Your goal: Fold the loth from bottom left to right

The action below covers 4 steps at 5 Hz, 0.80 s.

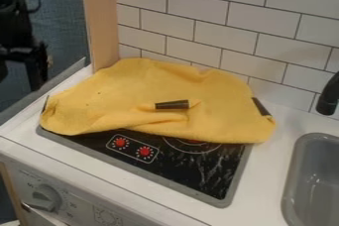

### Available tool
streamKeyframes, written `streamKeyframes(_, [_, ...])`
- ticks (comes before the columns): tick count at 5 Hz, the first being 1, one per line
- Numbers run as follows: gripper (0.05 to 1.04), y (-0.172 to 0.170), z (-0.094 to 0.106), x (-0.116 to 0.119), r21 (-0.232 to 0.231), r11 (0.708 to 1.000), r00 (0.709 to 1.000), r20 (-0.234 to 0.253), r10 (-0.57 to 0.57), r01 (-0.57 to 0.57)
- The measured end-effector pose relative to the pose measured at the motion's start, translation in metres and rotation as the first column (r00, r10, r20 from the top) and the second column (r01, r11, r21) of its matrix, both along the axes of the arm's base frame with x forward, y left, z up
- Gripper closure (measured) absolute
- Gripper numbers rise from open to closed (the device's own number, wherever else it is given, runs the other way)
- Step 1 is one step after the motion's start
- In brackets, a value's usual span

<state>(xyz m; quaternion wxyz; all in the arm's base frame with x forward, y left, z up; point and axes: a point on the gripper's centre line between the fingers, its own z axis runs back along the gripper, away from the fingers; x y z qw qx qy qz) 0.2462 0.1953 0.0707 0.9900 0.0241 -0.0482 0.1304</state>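
Cloth [132, 91] rumpled but broadly spread toward the tabletop [265, 170]'s back edge, bottom-left part lying near the left edge; fold judged not yet made, whole left-to-right carry remaining; hand [19, 77] spread open, empty, beyond left edge.

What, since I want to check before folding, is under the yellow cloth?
The black stovetop extends under the yellow cloth, part of a burner ring peeking out. The rest underneath is covered.
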Motion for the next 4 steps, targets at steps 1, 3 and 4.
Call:
streamKeyframes(1, [0.084,0.003,-0.015,0.002,-0.016,1.0,1.0,-0.026,0.001,-0.001])
streamKeyframes(3, [0.084,-0.008,-0.019,0.007,-0.074,0.997,1.0,0.017,-0.004,0.005])
streamKeyframes(4, [0.084,-0.01,-0.022,0.007,-0.073,0.997,1.0,0.025,-0.006,0.008])
